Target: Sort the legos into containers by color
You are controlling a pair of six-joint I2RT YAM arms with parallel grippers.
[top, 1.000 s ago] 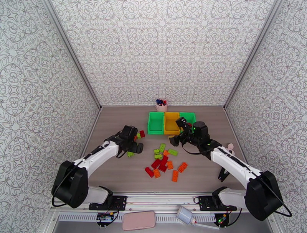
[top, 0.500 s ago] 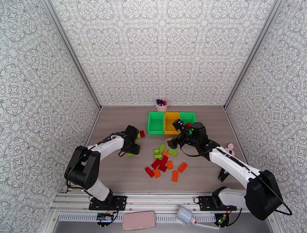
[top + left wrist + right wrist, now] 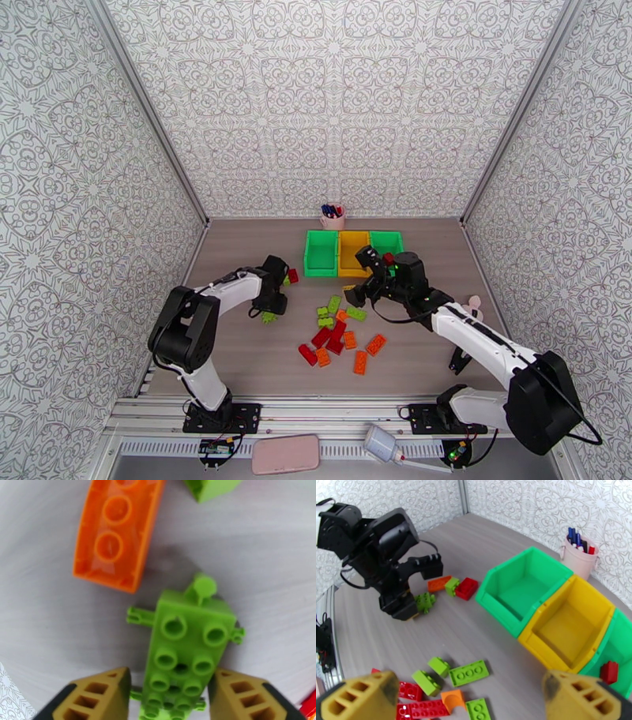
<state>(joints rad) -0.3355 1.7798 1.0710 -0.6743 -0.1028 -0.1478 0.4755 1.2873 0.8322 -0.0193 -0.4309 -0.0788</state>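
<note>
The light green studded plastic brick with side pegs (image 3: 185,649) (image 3: 269,317) (image 3: 424,601) lies flat, studs up, on the grey wood-grain table (image 3: 237,347), at 9 o'clock of the main heap of red, orange and light green bricks (image 3: 340,335). Your left gripper (image 3: 169,677) (image 3: 272,302) stands over it, tan fingers (image 3: 98,697) drawn in narrow on either side of the brick's near end; you cannot tell whether they press it or leave a sliver of gap. In the left wrist view an orange brick (image 3: 116,531) lies hollow side up at 11 o'clock of the pegged brick, apart from it. In the right wrist view a small light green brick (image 3: 452,585) and a red brick (image 3: 466,588) sit just beside the orange one. At 12 o'clock of the heap three open plastic bins stand in a touching row: the left green bin (image 3: 320,254) (image 3: 497,606), the yellow bin (image 3: 353,253) (image 3: 537,645) and the right green bin (image 3: 387,239) (image 3: 622,638), which contains a lone red brick (image 3: 609,671). Your right gripper (image 3: 359,290) (image 3: 470,687) hovers at 1 o'clock of the heap, between heap and bins, fingers spread wide and holding nothing. A pink pen cup (image 3: 332,217) (image 3: 580,561) stands at 12 o'clock of the bins.
</note>
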